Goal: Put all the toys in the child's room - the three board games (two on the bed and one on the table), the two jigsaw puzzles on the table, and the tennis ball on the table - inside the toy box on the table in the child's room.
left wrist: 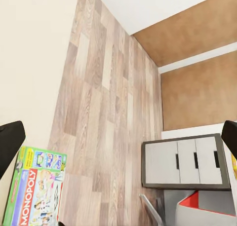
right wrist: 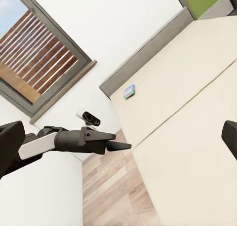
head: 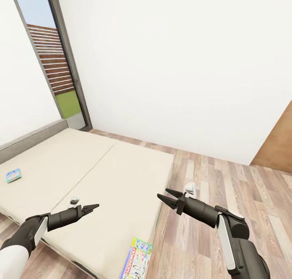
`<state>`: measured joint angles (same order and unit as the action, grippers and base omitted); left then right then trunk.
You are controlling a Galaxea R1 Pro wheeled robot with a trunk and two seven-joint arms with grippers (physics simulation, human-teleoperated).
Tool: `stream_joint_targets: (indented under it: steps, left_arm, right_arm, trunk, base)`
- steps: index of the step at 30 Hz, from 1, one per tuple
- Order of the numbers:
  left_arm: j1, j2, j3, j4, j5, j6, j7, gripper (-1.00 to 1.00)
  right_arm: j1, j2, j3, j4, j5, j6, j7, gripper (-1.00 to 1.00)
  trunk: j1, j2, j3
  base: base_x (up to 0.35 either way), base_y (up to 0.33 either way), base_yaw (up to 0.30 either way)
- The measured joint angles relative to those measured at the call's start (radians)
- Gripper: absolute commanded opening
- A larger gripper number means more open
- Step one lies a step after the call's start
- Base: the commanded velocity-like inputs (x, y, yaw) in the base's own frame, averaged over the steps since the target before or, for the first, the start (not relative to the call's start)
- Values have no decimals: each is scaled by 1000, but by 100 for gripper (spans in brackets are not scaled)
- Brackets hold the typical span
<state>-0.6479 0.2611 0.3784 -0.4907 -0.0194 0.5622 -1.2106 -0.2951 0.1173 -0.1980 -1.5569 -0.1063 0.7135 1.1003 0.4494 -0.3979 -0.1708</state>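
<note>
The beige bed (head: pixel 101 169) lies in front of me. Two board games rest on it. A green Monopoly box (head: pixel 138 258) sits at the near corner, also seen in the left wrist view (left wrist: pixel 34 191). A small blue box (head: pixel 13 174) lies far left near the headboard, also seen in the right wrist view (right wrist: pixel 129 91). My left gripper (head: pixel 92 208) hovers open over the mattress, well short of the Monopoly box. My right gripper (head: pixel 163 194) is open above the bed's right edge, holding nothing. The toy box, jigsaw puzzles and tennis ball are out of view.
Wood-plank floor (head: pixel 211 177) runs right of the bed to a brown door (head: pixel 280 145). A tall dark-framed window (head: pixel 52 60) stands at the far left. A dark grey cabinet with white fronts (left wrist: pixel 185 162) sits under a pale top, with a red-and-white object (left wrist: pixel 207 208) beside it.
</note>
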Motion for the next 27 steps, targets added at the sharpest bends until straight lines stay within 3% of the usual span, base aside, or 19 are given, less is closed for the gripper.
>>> stream_joint_targets:
  steps: [11, 27]
  left_arm:
    - [0, 0, 0, 0, 0, 0, 0, 100]
    - [0, 0, 0, 0, 0, 0, 0, 100]
  right_arm:
    - [0, 0, 0, 0, 0, 0, 0, 100]
    - [0, 0, 1, 0, 0, -1, 0, 100]
  trunk:
    - [0, 0, 2]
    - [0, 0, 26]
  base:
    - [0, -8, 0]
    - [0, 0, 0]
